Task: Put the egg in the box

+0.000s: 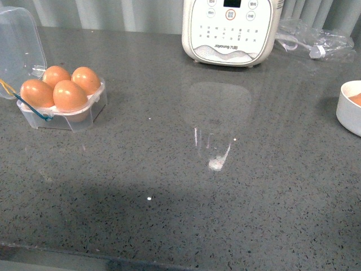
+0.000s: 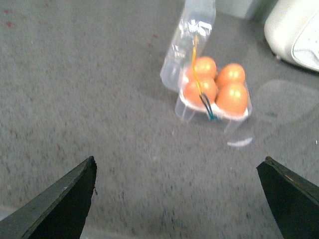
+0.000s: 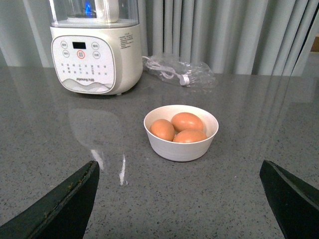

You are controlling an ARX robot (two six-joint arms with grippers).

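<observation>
The box [image 1: 84,116] is a clear egg carton at the table's left, its lid [image 1: 20,45] hinged open behind it. Orange-brown eggs fill its cups, the nearest being the egg [image 1: 70,95]. The left wrist view shows the box [image 2: 234,117] with the eggs [image 2: 232,97] ahead of my left gripper [image 2: 178,162], which is open, empty and well short of it. My right gripper [image 3: 179,167] is open and empty above the table, just in front of a white bowl [image 3: 182,149]. Neither gripper shows in the front view.
The white bowl [image 1: 350,116] at the right edge holds three more brown eggs [image 3: 187,121]. A white kitchen appliance [image 1: 231,28] stands at the back centre. A clear plastic bag with a cable [image 1: 316,39] lies at the back right.
</observation>
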